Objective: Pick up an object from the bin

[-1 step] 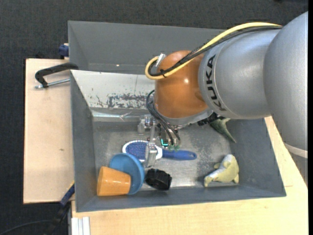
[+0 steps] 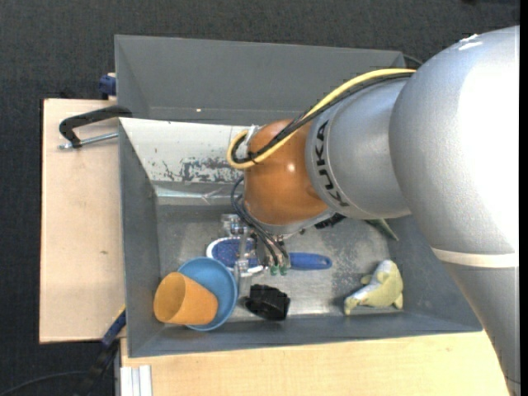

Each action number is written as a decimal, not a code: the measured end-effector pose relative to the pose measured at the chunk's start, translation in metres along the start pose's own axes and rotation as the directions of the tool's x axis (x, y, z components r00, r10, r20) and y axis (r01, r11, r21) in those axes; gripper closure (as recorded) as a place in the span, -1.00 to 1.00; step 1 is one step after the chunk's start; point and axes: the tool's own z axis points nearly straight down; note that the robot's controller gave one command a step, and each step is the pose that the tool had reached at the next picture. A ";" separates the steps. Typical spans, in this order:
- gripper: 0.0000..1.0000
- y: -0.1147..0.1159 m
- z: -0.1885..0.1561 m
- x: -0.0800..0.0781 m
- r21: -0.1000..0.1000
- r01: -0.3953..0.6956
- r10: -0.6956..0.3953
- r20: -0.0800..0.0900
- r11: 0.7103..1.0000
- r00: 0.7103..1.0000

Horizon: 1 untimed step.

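Camera view is looking down into a grey metal bin (image 2: 247, 81). A big silver arm (image 2: 429, 139) is reaching in from the right. It is wearing a round orange cover (image 2: 280, 180) at its wrist, and a yellow cable (image 2: 355, 89) is running along it.

The gripper (image 2: 250, 262) is hanging down low, near the middle of the bin floor. It is sitting right over a blue thing with a long handle (image 2: 312, 261). This might be a spoon or a brush, but the gripper is hiding its middle. The handle is sticking out to the right, and a round blue and white part is showing on the left. I cannot tell if the gripper is spread or pressed together, or if it is pinching the blue thing.

Just in front of the gripper, a small black thing (image 2: 266, 301) is lying close to the front wall. To the left of it, a blue cup (image 2: 216, 283) is lying on its side in the front left corner. An orange cup (image 2: 183, 299) is sitting inside it. Well apart, at the front right, a soft pale yellow thing (image 2: 378, 289) is lying by itself.
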 end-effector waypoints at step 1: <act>1.00 0.000 -0.004 -0.002 -0.002 -0.002 0.002 0.007 1.000 1.000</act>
